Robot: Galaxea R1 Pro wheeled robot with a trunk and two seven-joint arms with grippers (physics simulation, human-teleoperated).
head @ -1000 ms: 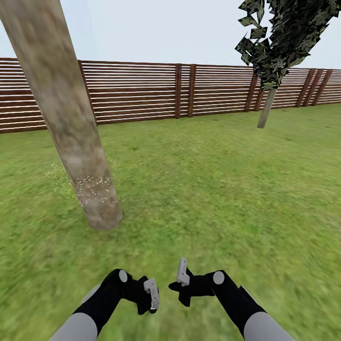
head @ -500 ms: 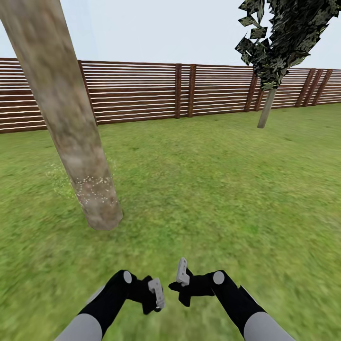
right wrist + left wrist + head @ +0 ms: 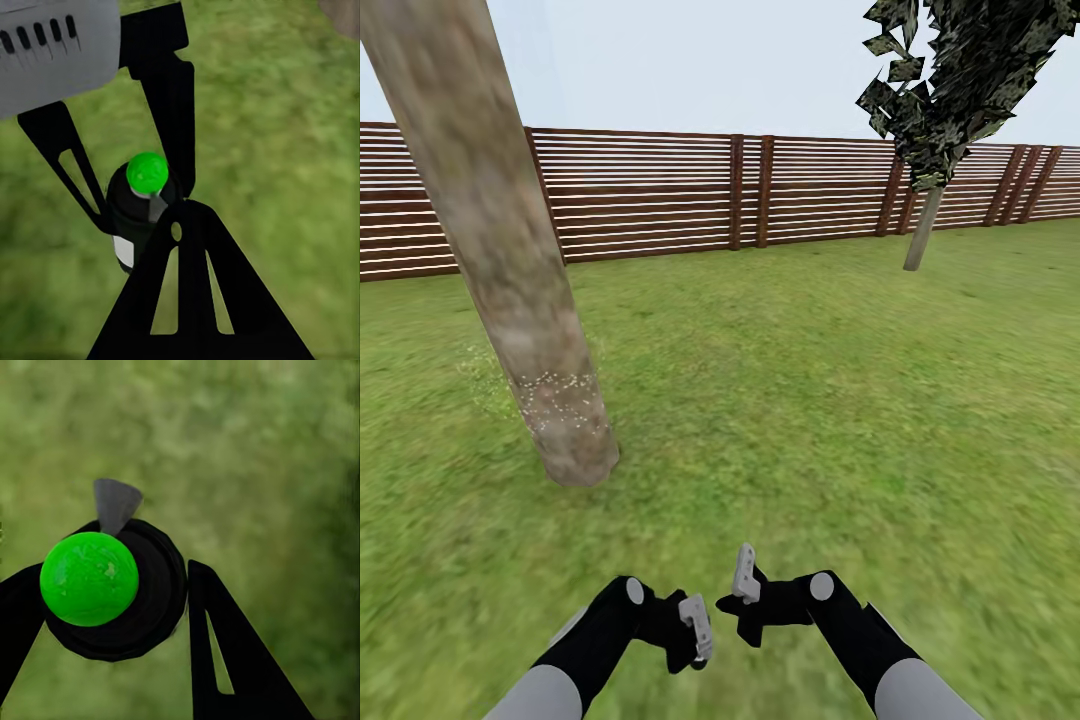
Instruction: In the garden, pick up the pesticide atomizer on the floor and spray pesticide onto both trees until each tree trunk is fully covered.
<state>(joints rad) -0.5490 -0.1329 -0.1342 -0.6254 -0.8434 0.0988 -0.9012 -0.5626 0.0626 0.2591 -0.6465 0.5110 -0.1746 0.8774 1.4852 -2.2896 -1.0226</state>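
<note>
The pesticide atomizer (image 3: 90, 577), a black bottle with a bright green ball cap and a grey nozzle, sits between the fingers of my left gripper (image 3: 698, 625), which is shut on it. The right wrist view shows the same bottle (image 3: 142, 202) with a white label, held over grass. My right gripper (image 3: 745, 572) hangs low beside the left one, shut and holding nothing. A thick mottled tree trunk (image 3: 490, 200) leans up at the left, ahead of both grippers. White pesticide specks (image 3: 560, 395) dot its lower part and the grass beside it.
Green lawn (image 3: 810, 400) spreads ahead to a brown slatted fence (image 3: 760, 190). A farther tree with a thin pale trunk (image 3: 922, 235) and dark leafy crown (image 3: 960, 70) stands at the back right.
My left arm has shifted a little to the right, bringing its gripper closer to the right gripper. The right arm and the view have stayed put.
</note>
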